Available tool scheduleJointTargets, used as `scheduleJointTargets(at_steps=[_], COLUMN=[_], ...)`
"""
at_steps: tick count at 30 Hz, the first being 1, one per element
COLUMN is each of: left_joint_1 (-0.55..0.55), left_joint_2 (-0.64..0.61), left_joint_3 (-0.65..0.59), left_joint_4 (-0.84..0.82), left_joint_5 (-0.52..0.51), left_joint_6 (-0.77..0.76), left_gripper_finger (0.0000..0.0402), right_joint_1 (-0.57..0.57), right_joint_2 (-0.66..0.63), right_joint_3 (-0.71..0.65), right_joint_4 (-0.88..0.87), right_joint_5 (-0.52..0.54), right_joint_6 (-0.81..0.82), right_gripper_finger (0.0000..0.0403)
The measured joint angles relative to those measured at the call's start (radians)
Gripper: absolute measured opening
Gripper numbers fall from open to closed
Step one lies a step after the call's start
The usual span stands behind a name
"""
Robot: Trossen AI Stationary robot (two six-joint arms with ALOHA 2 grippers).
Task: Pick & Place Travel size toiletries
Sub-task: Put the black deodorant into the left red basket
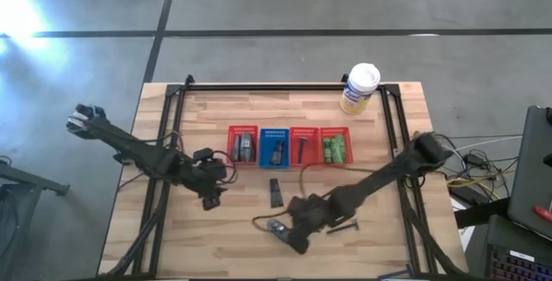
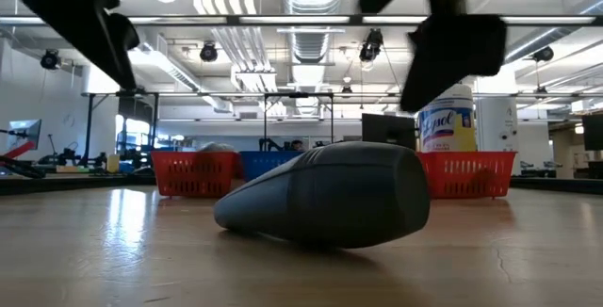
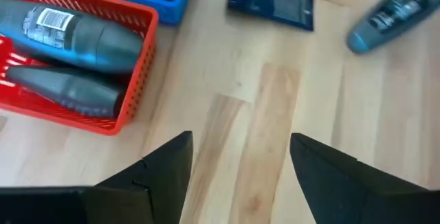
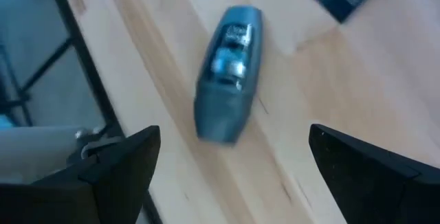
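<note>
A grey rounded tube (image 1: 277, 227) lies on its side on the wooden table near the front; it also shows in the low view (image 2: 325, 194) and the right wrist view (image 4: 228, 73). My right gripper (image 4: 234, 135) is open and hovers just beside it (image 1: 297, 236), touching nothing. A dark flat packet (image 1: 275, 191) lies between the tube and the baskets. A thin razor (image 1: 343, 227) lies to the right of my right gripper. My left gripper (image 1: 212, 195) is open and empty over bare table (image 3: 240, 141), near the left red basket (image 3: 130, 100), which holds two grey tubes (image 3: 82, 35).
Four small mesh baskets stand in a row mid-table: red (image 1: 242, 146), blue (image 1: 274, 146), red (image 1: 303, 146), and red (image 1: 335, 146) with green packets. A white-capped yellowish canister (image 1: 360, 88) stands at the far edge. A black frame (image 1: 177, 100) borders the table.
</note>
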Motion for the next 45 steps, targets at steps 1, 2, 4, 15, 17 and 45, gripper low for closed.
scheduleJointTargets(at_steps=[1, 2, 4, 15, 17, 45], left_joint_1=[-0.010, -0.018, -0.036, -0.061, -0.061, -0.081], left_joint_2=[-0.023, -0.046, -0.090, -0.243, -0.250, -0.060], left_joint_3=[-0.017, -0.032, -0.057, -0.139, -0.145, -0.296], left_joint_4=[0.007, 0.017, 0.037, 0.068, 0.076, 0.628], left_joint_5=[0.000, 0.000, 0.000, 0.000, 0.006, 0.227], left_joint_6=[0.005, 0.010, 0.011, 0.007, 0.008, 0.425], left_gripper_finger=[0.0248, 0.0248, 0.0248, 0.0248, 0.0248, 0.0248], right_joint_1=[0.001, 0.002, 0.006, 0.004, 0.004, 0.000], right_joint_2=[0.033, 0.066, 0.124, 0.342, 0.368, 0.372], right_joint_3=[0.037, 0.073, 0.146, 0.368, 0.381, 0.387], right_joint_4=[-0.018, -0.045, -0.085, -0.200, -0.203, -0.207], right_joint_5=[0.001, 0.001, 0.001, 0.011, 0.000, -0.033], right_joint_6=[-0.005, -0.009, -0.010, -0.030, -0.035, -0.083], right_gripper_finger=[0.0368, 0.0368, 0.0368, 0.0368, 0.0368, 0.0317])
